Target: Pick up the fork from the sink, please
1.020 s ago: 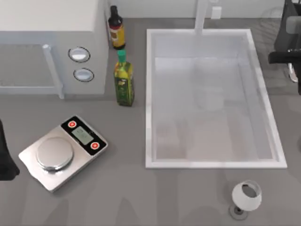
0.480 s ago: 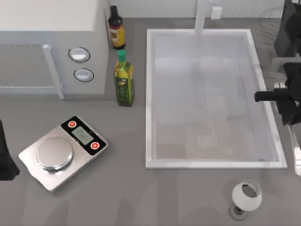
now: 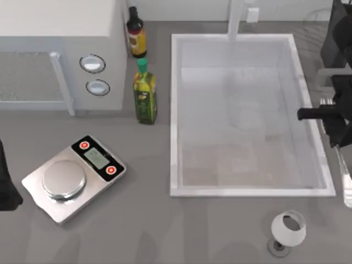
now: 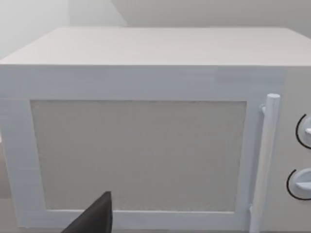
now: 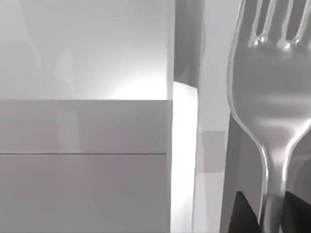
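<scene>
Right fingers point(image 5: 273, 213) clamped on fork point(image 5: 272, 107) neck, tines sticking out past them, just off sink point(image 3: 176, 110) right rim. Looks like lift done; next just hold steady. Left arm parked by microwave point(image 4: 146, 126), can't tell its fingers.

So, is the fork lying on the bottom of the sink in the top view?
No, the fork is at the right hand, outside the sink's right rim.
</scene>
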Controlling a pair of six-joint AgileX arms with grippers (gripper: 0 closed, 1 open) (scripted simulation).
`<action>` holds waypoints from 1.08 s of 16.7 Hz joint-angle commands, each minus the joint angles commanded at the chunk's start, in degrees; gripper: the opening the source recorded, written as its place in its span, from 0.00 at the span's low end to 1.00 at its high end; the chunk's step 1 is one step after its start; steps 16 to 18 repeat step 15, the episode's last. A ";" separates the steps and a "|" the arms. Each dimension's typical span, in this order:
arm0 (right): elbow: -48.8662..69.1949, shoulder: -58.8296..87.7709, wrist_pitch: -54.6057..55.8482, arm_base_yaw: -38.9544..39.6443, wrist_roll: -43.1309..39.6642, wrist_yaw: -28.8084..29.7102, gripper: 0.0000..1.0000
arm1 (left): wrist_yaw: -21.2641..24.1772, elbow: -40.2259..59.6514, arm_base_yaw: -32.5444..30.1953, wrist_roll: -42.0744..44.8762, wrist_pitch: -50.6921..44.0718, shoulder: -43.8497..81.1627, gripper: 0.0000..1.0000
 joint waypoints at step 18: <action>0.00 0.00 0.00 0.00 0.00 0.00 1.00 | 0.00 0.00 0.00 0.00 0.00 0.00 1.00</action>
